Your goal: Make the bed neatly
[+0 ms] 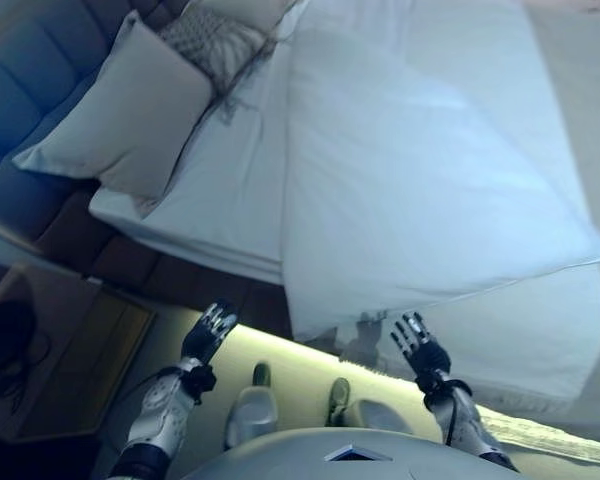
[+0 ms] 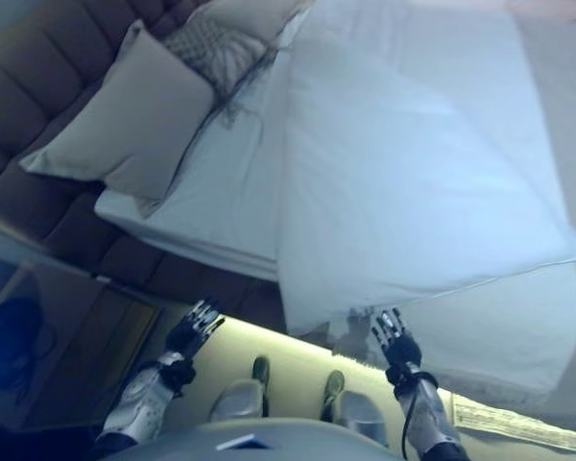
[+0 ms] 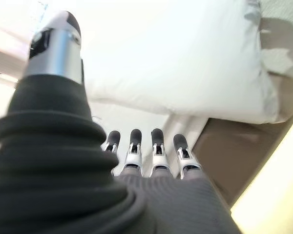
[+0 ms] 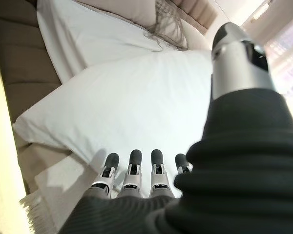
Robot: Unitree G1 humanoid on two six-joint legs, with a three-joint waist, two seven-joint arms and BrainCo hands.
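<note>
The bed [image 1: 230, 190] is seen from its side edge, with a white duvet [image 1: 420, 190] spread over most of it and hanging past the near edge, a bare strip of white sheet [image 1: 235, 170] left between it and the headboard end; a beige pillow [image 1: 125, 110] is propped at the head, with a patterned cushion [image 1: 215, 45] just beside it; the left robot hand [image 1: 208, 333] and the right robot hand [image 1: 420, 347] are both held out with fingers straight and nothing gripped, just short of the duvet's hanging edge; so the reach-in step is probably the one in hand, though contact can't quite be ruled out from this angle; next, the duvet's edge would need to be pinched and drawn toward the pillow.
</note>
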